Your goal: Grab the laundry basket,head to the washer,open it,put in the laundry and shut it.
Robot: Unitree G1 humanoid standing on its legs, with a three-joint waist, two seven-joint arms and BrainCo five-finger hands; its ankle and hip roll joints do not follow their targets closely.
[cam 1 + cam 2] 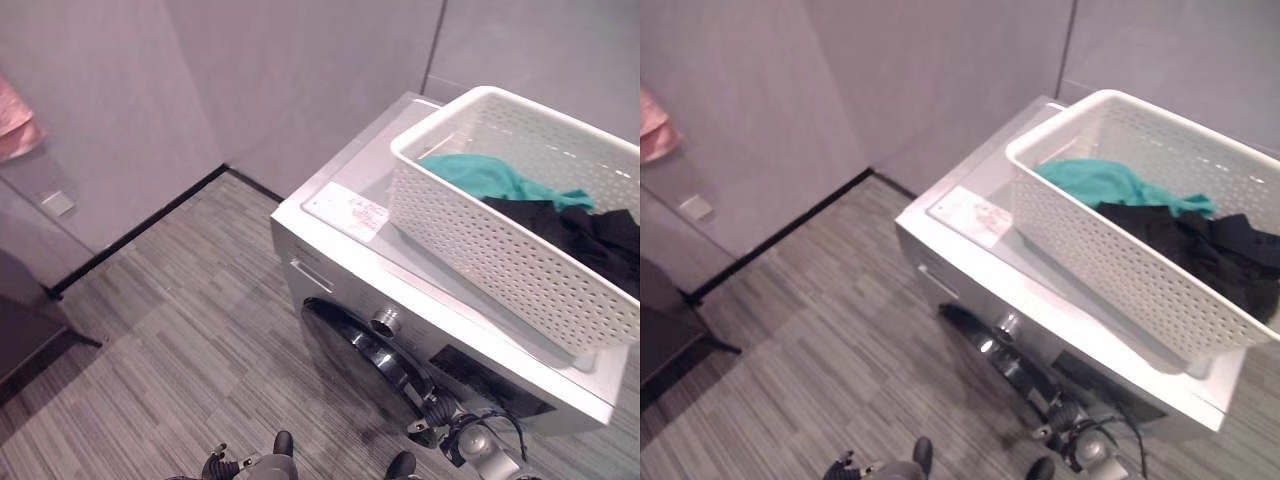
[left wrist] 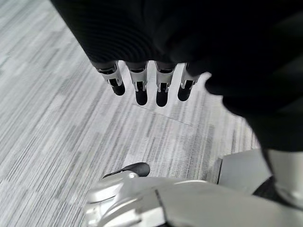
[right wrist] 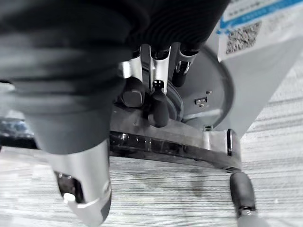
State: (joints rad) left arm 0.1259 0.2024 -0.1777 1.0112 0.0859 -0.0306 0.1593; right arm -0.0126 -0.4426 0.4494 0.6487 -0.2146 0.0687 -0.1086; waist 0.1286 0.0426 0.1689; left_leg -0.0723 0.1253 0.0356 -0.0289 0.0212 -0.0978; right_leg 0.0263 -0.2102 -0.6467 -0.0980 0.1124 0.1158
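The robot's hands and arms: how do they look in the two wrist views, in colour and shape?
The left hand has a dark ribbed cover over its back and wrist, and slim silver fingers in a row, each ending in a rounded dark tip. The right hand looks the same: dark ribbed cover, silver fingers, dark tips. A smooth silver-grey arm section shows beside it.

You see a white perforated basket [image 1: 500, 240] holding teal cloth [image 1: 487, 175] and black clothes [image 1: 590, 235], on a silver-grey washer [image 1: 340, 250] with a dark glossy door [image 1: 365, 360]; the floor [image 1: 180, 340] is grey-striped.
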